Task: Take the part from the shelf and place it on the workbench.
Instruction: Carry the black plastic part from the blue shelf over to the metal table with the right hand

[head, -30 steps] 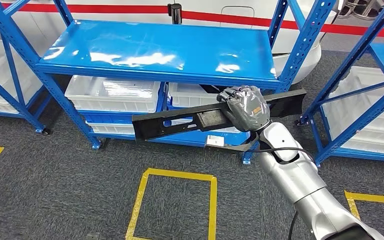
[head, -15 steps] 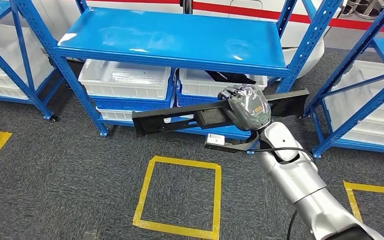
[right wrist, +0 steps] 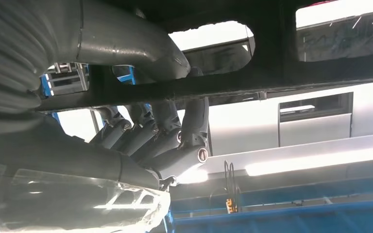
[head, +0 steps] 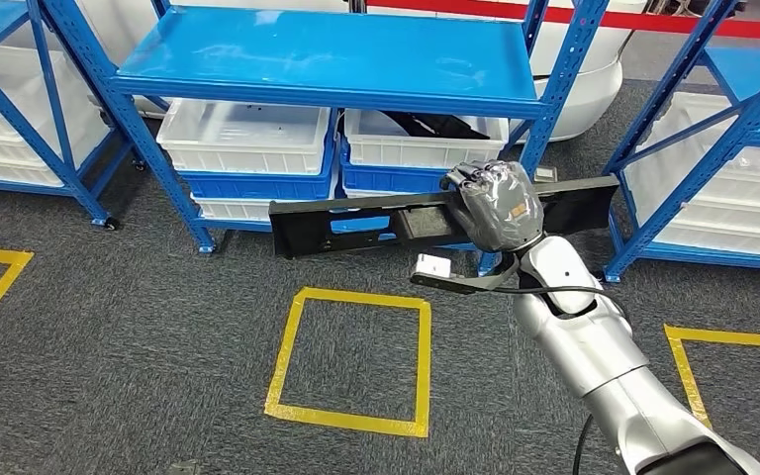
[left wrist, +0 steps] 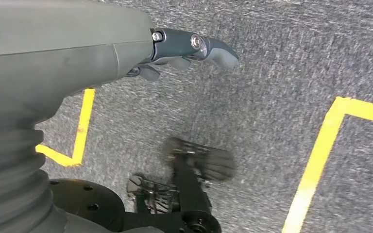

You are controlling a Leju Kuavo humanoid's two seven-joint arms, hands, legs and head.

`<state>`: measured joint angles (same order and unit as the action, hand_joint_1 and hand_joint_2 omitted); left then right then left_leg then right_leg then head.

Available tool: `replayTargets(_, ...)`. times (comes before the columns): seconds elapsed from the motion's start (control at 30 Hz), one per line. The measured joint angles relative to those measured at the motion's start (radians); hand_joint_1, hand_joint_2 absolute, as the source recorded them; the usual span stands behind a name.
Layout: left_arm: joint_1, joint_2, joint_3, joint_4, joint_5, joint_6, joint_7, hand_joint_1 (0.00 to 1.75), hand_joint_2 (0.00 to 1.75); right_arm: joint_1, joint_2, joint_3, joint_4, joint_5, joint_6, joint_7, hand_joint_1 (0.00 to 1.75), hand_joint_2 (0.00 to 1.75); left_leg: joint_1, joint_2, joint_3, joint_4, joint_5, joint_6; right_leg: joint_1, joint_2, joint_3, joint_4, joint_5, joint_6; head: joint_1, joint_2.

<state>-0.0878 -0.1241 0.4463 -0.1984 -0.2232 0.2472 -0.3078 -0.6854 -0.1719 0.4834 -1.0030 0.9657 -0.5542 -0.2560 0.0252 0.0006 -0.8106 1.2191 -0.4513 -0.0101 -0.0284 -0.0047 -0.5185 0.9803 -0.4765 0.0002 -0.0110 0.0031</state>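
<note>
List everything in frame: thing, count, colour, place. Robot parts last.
Part: 1, black, long flat bar with cut-outs, held about level in the air in front of the shelf.
Shelf racks: 3 partly visible, blue; one ahead, one at each side.
Bins: several, white, on the lower shelves; the centre rack's right one holds something dark.
Floor tape: yellow; one full square on the grey carpet below the part, partial outlines at left and right.
Barrier belt: red, behind the racks.
Right hand: grips the part right of its middle, silver arm behind it.
Left hand: hangs over the carpet, holds nothing.
</note>
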Motion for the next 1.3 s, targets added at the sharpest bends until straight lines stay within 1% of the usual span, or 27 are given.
replayTargets(0.03, 0.000, 0.001, 0.000, 0.000, 0.000, 0.000, 0.001, 0.00, 1.75, 0.003, 0.000, -0.001, 0.000, 0.000, 0.000, 0.000, 1.75, 1.75, 0.003, 0.000, 0.001, 0.048, -0.008, -0.004, -0.001, 0.000, -0.013, 0.003, 0.009, 0.003, 0.000, 0.000)
replayTargets(0.07, -0.001, 0.002, 0.000, 0.000, 0.000, 0.000, 0.002, 0.00, 1.75, 0.006, 0.000, -0.002, 0.000, 0.000, 0.000, 0.000, 1.75, 1.75, 0.007, 0.000, 0.017, 0.066, 0.002, -0.008, -0.003, 0.000, -0.026, 0.007, 0.016, 0.008, 0.000, 0.000)
replayTargets(0.13, -0.002, 0.004, 0.000, -0.001, 0.000, 0.001, 0.004, 0.00, 1.75, 0.011, 0.000, -0.004, 0.000, 0.000, -0.001, 0.000, 1.75, 1.75, 0.014, -0.001, 0.101, -0.010, 0.025, -0.018, -0.009, 0.001, -0.052, 0.022, 0.025, 0.019, 0.000, 0.000)
replayTargets(0.2, -0.004, 0.004, 0.000, -0.001, 0.001, 0.002, 0.005, 0.00, 1.75, 0.013, 0.001, -0.009, 0.000, 0.000, -0.001, -0.001, 1.75, 1.75, 0.013, -0.008, 0.178, -0.115, 0.014, -0.019, -0.009, 0.002, -0.073, 0.033, 0.034, 0.033, -0.003, 0.000)
replayTargets(0.23, -0.004, 0.004, 0.000, -0.002, 0.001, 0.002, 0.005, 0.00, 1.75, 0.013, 0.001, -0.011, 0.000, 0.000, -0.003, -0.002, 1.75, 1.75, 0.010, -0.012, 0.189, -0.141, 0.002, -0.015, -0.006, 0.002, -0.079, 0.035, 0.040, 0.041, -0.004, 0.000)
replayTargets(0.3, -0.004, 0.004, 0.001, -0.002, 0.001, 0.002, 0.007, 0.00, 1.75, 0.014, 0.002, -0.014, 0.000, 0.001, -0.007, -0.002, 1.75, 1.75, 0.001, -0.016, 0.183, -0.150, 0.011, 0.007, 0.001, 0.003, -0.086, 0.031, 0.054, 0.062, -0.003, 0.000)
replayTargets(0.37, -0.005, 0.005, 0.002, -0.002, 0.002, 0.002, 0.010, 0.00, 1.75, 0.017, 0.000, -0.017, 0.000, 0.001, -0.010, -0.002, 1.75, 1.75, -0.007, -0.013, 0.174, -0.160, 0.029, 0.033, 0.000, 0.003, -0.102, 0.047, 0.038, 0.070, -0.003, 0.000)
replayTargets(0.43, -0.007, 0.005, 0.003, -0.002, 0.002, 0.003, 0.012, 0.00, 1.75, 0.019, -0.002, -0.019, 0.001, 0.001, -0.013, -0.004, 1.75, 1.75, -0.011, -0.010, 0.157, -0.169, 0.050, 0.058, -0.003, 0.003, -0.138, 0.130, -0.028, 0.057, 0.000, 0.000)
replayTargets(0.5, -0.008, 0.005, 0.004, -0.003, 0.002, 0.003, 0.012, 0.00, 1.75, 0.019, -0.004, -0.021, 0.001, -0.001, -0.014, -0.005, 1.75, 1.75, -0.015, -0.009, 0.139, -0.170, 0.065, 0.070, -0.002, 0.003, -0.174, 0.232, -0.092, 0.047, 0.003, 0.000)
replayTargets(0.53, -0.008, 0.005, 0.004, -0.003, 0.002, 0.003, 0.012, 0.00, 1.75, 0.020, -0.004, -0.021, 0.001, -0.001, -0.015, -0.006, 1.75, 1.75, -0.016, -0.009, 0.134, -0.170, 0.069, 0.071, -0.001, 0.003, -0.183, 0.262, -0.108, 0.045, 0.003, 0.000)
replayTargets(0.63, -0.008, 0.005, 0.004, -0.003, 0.001, 0.002, 0.012, 0.00, 1.75, 0.020, -0.006, -0.023, 0.001, -0.003, -0.015, -0.007, 1.75, 1.75, -0.019, -0.009, 0.124, -0.170, 0.077, 0.072, 0.002, 0.003, -0.189, 0.297, -0.119, 0.047, 0.003, 0.000)
replayTargets(0.67, -0.008, 0.005, 0.004, -0.003, 0.001, 0.002, 0.012, 0.00, 1.75, 0.021, -0.007, -0.027, 0.002, -0.005, -0.016, -0.008, 1.75, 1.75, -0.024, -0.009, 0.111, -0.170, 0.087, 0.074, 0.007, 0.003, -0.182, 0.314, -0.116, 0.050, 0.003, 0.000)
replayTargets(0.73, -0.009, 0.001, 0.004, -0.004, -0.001, -0.001, 0.012, 0.00, 1.75, 0.021, -0.011, -0.039, -0.002, -0.009, -0.019, -0.012, 1.75, 1.75, -0.037, -0.007, 0.065, -0.172, 0.136, 0.075, 0.039, -0.002, -0.052, 0.191, -0.113, 0.021, 0.002, 0.000)
replayTargets(0.8, -0.009, -0.002, 0.005, -0.005, -0.004, -0.004, 0.013, 0.00, 1.75, 0.020, -0.012, -0.047, -0.007, -0.011, -0.025, -0.015, 1.75, 1.75, -0.040, -0.004, 0.042, -0.191, 0.188, 0.069, 0.065, -0.010, 0.067, 0.021, -0.098, -0.016, 0.002, 0.000)
replayTargets(0.87, -0.009, -0.002, 0.005, -0.006, -0.007, -0.005, 0.015, 0.00, 1.75, 0.022, -0.014, -0.049, -0.008, -0.011, -0.029, -0.015, 1.75, 1.75, -0.035, -0.003, 0.047, -0.222, 0.217, 0.056, 0.059, -0.013, 0.056, -0.008, -0.066, -0.027, 0.005, 0.000)
replayTargets(0.9, -0.009, -0.002, 0.005, -0.006, -0.008, -0.005, 0.016, 0.00, 1.75, 0.023, -0.014, -0.050, -0.008, -0.010, -0.030, -0.015, 1.75, 1.75, -0.033, -0.004, 0.044, -0.223, 0.205, 0.049, 0.051, -0.012, 0.049, -0.020, -0.047, -0.036, 0.007, 0.000)
replayTargets(0.93, -0.009, -0.002, 0.005, -0.006, -0.008, -0.005, 0.018, 0.00, 1.75, 0.025, -0.013, -0.051, -0.009, -0.009, -0.031, -0.014, 1.75, 1.75, -0.032, -0.006, 0.039, -0.208, 0.169, 0.042, 0.044, -0.013, 0.042, -0.028, -0.026, -0.043, 0.007, 0.000)
replayTargets(1.0, -0.009, 0.000, 0.005, -0.005, -0.008, -0.004, 0.020, 0.00, 1.75, 0.027, -0.010, -0.052, -0.010, -0.007, -0.031, -0.014, 1.75, 1.75, -0.023, -0.006, 0.020, -0.105, 0.048, 0.024, 0.034, -0.014, 0.018, -0.033, 0.012, -0.047, 0.006, 0.000)
replayTargets(1.03, -0.009, 0.001, 0.005, -0.005, -0.009, -0.004, 0.022, 0.00, 1.75, 0.030, -0.009, -0.052, -0.010, -0.006, -0.031, -0.013, 1.75, 1.75, -0.015, -0.006, 0.012, -0.034, 0.003, 0.014, 0.030, -0.014, 0.003, -0.032, 0.028, -0.043, 0.005, 0.000)
replayTargets(1.07, -0.010, 0.002, 0.005, -0.005, -0.009, -0.003, 0.022, 0.00, 1.75, 0.034, -0.008, -0.053, -0.011, -0.004, -0.031, -0.013, 1.75, 1.75, -0.007, -0.005, 0.008, 0.032, -0.017, 0.003, 0.026, -0.014, -0.015, -0.031, 0.043, -0.036, 0.005, 0.000)
replayTargets(1.1, -0.011, 0.004, 0.005, -0.006, -0.009, -0.002, 0.023, 0.00, 1.75, 0.038, -0.008, -0.053, -0.011, -0.002, -0.031, -0.013, 1.75, 1.75, 0.001, -0.005, 0.013, 0.078, -0.007, -0.008, 0.020, -0.014, -0.035, -0.028, 0.057, -0.028, 0.005, 0.000)
replayTargets(1.13, -0.012, 0.005, 0.005, -0.006, -0.009, -0.001, 0.024, 0.00, 1.75, 0.042, -0.008, -0.053, -0.011, 0.000, -0.031, -0.012, 1.75, 1.75, 0.010, -0.005, 0.032, 0.094, 0.019, -0.019, 0.013, -0.015, -0.055, -0.023, 0.070, -0.019, 0.005, 0.000)
replayTargets(1.17, -0.013, 0.006, 0.005, -0.006, -0.009, 0.001, 0.024, 0.00, 1.75, 0.045, -0.008, -0.054, -0.011, 0.002, -0.031, -0.012, 1.75, 1.75, 0.019, -0.004, 0.069, 0.076, 0.044, -0.030, 0.006, -0.015, -0.075, -0.015, 0.080, -0.009, 0.005, 0.000)
replayTargets(1.2, -0.016, 0.006, 0.005, -0.007, -0.009, 0.002, 0.025, 0.00, 1.75, 0.047, -0.008, -0.056, -0.012, 0.003, -0.031, -0.012, 1.75, 1.75, 0.025, -0.005, 0.122, 0.024, 0.044, -0.043, 0.001, -0.015, -0.095, -0.004, 0.088, 0.000, 0.004, 0.000)
replayTargets(1.23, -0.018, 0.006, 0.005, -0.007, -0.010, 0.002, 0.026, 0.00, 1.75, 0.047, -0.009, -0.059, -0.013, 0.004, -0.031, -0.012, 1.75, 1.75, 0.027, -0.006, 0.176, -0.044, 0.023, -0.047, -0.001, -0.016, -0.113, 0.010, 0.094, 0.009, 0.003, 0.000)
replayTargets(1.27, -0.022, 0.006, 0.005, -0.008, -0.010, 0.003, 0.027, 0.00, 1.75, 0.047, -0.009, -0.063, -0.015, 0.004, -0.032, -0.012, 1.75, 1.75, 0.026, -0.007, 0.216, -0.102, -0.005, -0.045, 0.000, -0.016, -0.126, 0.021, 0.100, 0.019, 0.003, 0.000)
replayTargets(1.3, -0.024, 0.006, 0.005, -0.008, -0.010, 0.003, 0.028, 0.00, 1.75, 0.046, -0.010, -0.066, -0.017, 0.005, -0.032, -0.012, 1.75, 1.75, 0.020, -0.008, 0.238, -0.142, -0.031, -0.037, 0.003, -0.017, -0.135, 0.026, 0.107, 0.029, 0.004, 0.000)
